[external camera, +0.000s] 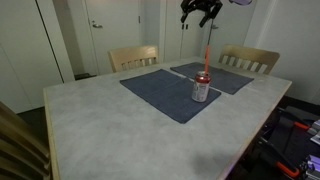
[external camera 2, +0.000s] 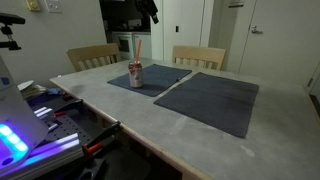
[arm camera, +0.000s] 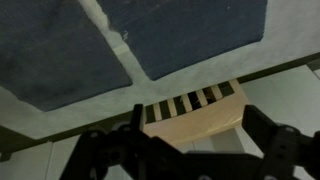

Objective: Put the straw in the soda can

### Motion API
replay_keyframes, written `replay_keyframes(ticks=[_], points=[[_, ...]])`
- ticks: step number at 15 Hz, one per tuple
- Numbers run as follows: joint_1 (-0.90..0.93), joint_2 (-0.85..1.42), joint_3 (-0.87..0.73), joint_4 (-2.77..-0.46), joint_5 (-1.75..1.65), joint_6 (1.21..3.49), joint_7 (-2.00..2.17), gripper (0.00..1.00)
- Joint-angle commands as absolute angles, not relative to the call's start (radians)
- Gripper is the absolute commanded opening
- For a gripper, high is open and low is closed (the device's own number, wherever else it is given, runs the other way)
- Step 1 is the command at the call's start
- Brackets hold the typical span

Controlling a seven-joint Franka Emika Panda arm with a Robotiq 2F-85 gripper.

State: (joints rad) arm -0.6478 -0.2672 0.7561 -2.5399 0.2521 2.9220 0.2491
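Note:
The red soda can (external camera: 201, 88) stands upright on a dark blue placemat (external camera: 160, 95) and shows in both exterior views (external camera 2: 135, 74). The red-orange straw (external camera: 206, 55) stands in the can's top and sticks up well above it (external camera 2: 139, 50). My gripper (external camera: 200, 10) hangs high above the table, well above the straw's upper end (external camera 2: 148, 10). In the wrist view the gripper (arm camera: 195, 135) is open and empty, with a wooden chair back (arm camera: 195, 110) between its fingers. The can and straw are out of the wrist view.
A second dark placemat (external camera: 228, 76) lies beside the first (external camera 2: 212, 100) on the light marbled table (external camera: 110, 135). Two wooden chairs (external camera: 133, 57) (external camera: 250, 60) stand at the far side. Equipment with cables sits off the table edge (external camera 2: 40, 125).

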Motion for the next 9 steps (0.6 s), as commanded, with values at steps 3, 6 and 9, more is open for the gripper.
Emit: replay_keyframes(ticks=[3, 6, 9], points=[[-0.340, -0.245, 0.437, -2.402, 0.352, 2.533, 0.071, 1.00], [-0.179, -0.269, 0.258, -2.369, 0.292, 2.337, 0.064, 1.00], [-0.075, -0.281, 0.143, -2.348, 0.276, 2.221, 0.039, 1.00]])
